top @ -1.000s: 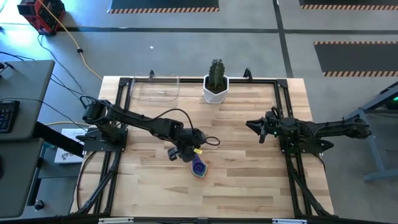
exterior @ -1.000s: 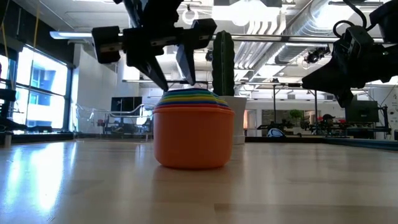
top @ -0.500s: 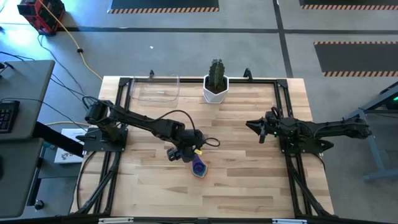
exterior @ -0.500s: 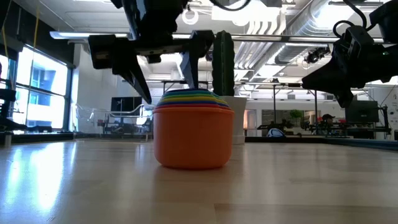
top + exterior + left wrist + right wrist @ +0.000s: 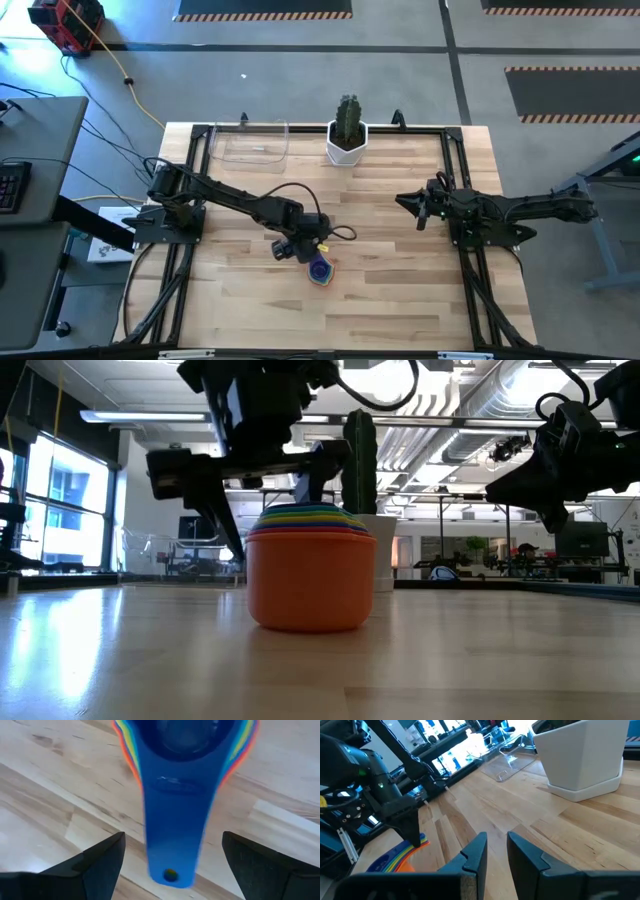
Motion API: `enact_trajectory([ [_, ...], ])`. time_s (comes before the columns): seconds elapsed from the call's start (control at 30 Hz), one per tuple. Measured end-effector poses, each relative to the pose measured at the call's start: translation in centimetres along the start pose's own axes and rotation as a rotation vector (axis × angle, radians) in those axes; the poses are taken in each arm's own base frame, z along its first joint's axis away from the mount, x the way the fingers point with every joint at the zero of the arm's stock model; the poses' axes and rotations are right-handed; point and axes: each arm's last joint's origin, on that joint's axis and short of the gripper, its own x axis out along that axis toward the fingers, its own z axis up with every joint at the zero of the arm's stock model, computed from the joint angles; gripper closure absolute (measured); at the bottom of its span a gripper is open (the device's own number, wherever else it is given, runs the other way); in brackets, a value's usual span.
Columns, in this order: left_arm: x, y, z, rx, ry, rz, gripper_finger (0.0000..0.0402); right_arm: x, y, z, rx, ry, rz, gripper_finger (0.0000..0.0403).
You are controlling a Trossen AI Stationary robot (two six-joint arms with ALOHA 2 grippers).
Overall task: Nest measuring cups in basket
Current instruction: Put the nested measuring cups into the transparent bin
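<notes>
Measuring cups (image 5: 320, 269) nested in one stack on the desk (image 5: 400, 290), left gripper (image 5: 297, 247) with jaws spread wide astride the stacked handles, gripping nothing, basket (image 5: 252, 142) well apart at the far edge beside a potted cactus (image 5: 347, 130), right gripper (image 5: 408, 204) idle near the right side, jaws nearly closed, empty.

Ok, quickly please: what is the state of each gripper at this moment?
Left gripper: open, fingers either side of the stacked measuring cups' handles, holding nothing.
Right gripper: nearly shut, empty, waiting above the table's right side.
</notes>
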Motion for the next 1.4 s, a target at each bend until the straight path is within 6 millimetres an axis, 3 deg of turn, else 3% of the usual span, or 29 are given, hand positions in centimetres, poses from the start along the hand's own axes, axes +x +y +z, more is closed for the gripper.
enact_trajectory([
  [0.47, 1.0, 0.5, -0.9, 0.015, 0.01, -0.01, 0.0087, 0.0, 0.0, 0.0, 0.0, 0.0, 0.0, 0.0336],
  [1.4, 1.4, 0.5, -0.8, -0.066, -0.011, -0.022, 0.025, 0.0, 0.0, 0.0, 0.0, 0.0, 0.0, 0.0336],
])
